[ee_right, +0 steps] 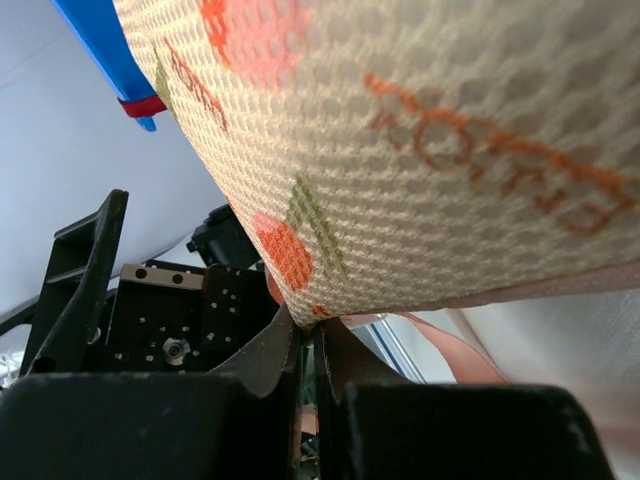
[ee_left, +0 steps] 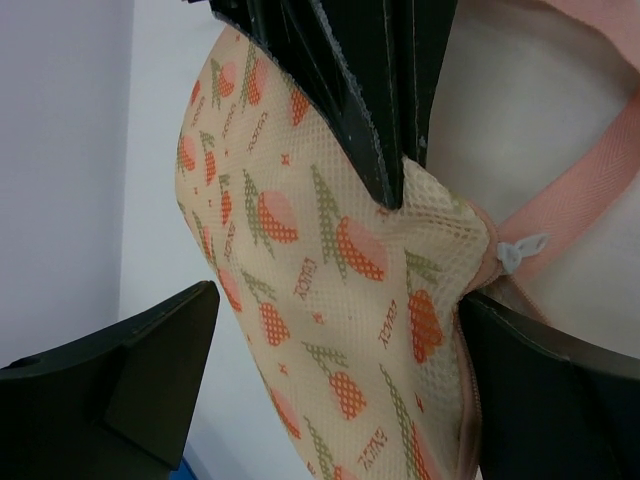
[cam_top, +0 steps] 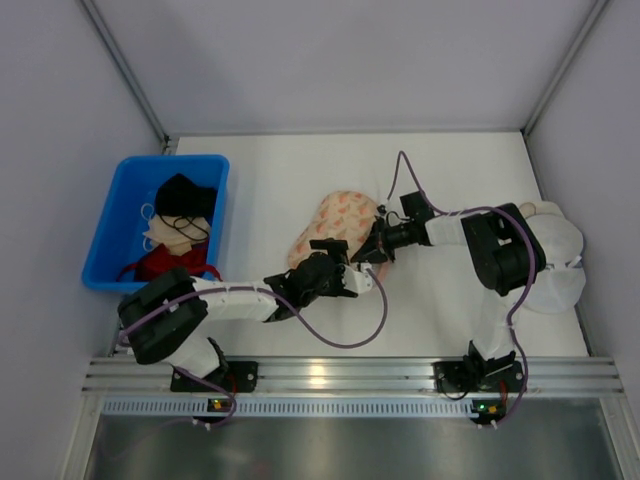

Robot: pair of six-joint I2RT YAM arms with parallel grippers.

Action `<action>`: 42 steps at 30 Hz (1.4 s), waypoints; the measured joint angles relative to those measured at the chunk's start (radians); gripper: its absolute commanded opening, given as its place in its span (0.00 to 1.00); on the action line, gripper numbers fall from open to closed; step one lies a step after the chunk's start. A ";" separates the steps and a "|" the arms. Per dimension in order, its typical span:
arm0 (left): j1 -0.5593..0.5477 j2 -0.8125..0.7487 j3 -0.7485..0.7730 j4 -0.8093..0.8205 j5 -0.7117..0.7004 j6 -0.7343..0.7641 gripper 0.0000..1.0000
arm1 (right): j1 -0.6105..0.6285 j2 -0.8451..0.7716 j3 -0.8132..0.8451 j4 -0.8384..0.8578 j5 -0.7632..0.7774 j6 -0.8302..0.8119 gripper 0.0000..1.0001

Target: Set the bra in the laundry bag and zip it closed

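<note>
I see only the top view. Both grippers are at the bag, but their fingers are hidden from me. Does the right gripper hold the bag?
Observer: Yes. In the right wrist view the right gripper is shut on the lower edge of the bag.
Operator: And the left one, does it pinch too?
Observer: No. The left gripper is open, with its fingers wide apart and the bag between them.
Operator: Do you see anything of the zip?
Observer: In the left wrist view a small white tab, likely the pull, sits on the pink rim, close to one left finger.
</note>
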State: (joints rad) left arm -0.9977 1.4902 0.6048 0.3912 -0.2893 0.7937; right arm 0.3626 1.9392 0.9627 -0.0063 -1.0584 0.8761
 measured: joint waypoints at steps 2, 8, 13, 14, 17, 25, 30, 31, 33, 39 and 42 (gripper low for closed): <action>0.000 0.034 -0.006 0.056 0.000 0.019 0.98 | 0.004 0.000 0.000 0.005 -0.004 0.007 0.00; -0.019 0.109 -0.033 0.195 -0.009 0.092 0.98 | 0.016 0.000 0.000 0.020 -0.005 0.016 0.00; -0.041 0.061 -0.095 0.211 0.006 0.142 0.98 | 0.016 0.000 0.000 0.013 -0.009 0.006 0.00; -0.048 0.032 -0.109 0.195 0.010 0.143 0.98 | 0.016 0.000 0.000 0.013 -0.012 0.004 0.00; -0.073 -0.057 -0.128 0.119 0.024 0.126 0.98 | 0.016 0.000 0.001 -0.001 -0.020 -0.004 0.00; -0.098 -0.242 -0.138 -0.108 0.105 0.013 0.89 | 0.014 0.000 0.002 -0.019 -0.022 -0.021 0.00; -0.099 -0.416 -0.132 -0.334 0.287 0.001 0.66 | 0.014 0.000 0.002 -0.024 -0.024 -0.027 0.00; -0.104 -0.435 -0.129 -0.356 0.308 0.014 0.65 | 0.014 0.000 0.002 -0.024 -0.025 -0.027 0.00; -0.126 -0.443 -0.116 -0.388 0.321 0.051 0.62 | 0.014 0.000 0.002 -0.024 -0.025 -0.026 0.00; -0.193 -0.252 -0.030 -0.417 0.244 0.170 0.57 | 0.014 0.000 0.002 -0.020 -0.026 -0.014 0.00; -0.208 -0.184 0.000 -0.416 0.192 0.234 0.56 | 0.014 0.000 0.002 -0.020 -0.026 -0.011 0.00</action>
State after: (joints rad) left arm -1.2060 1.3064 0.6044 -0.0250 -0.0971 1.0275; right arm 0.3767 1.9396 0.9649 -0.0261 -1.0847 0.8650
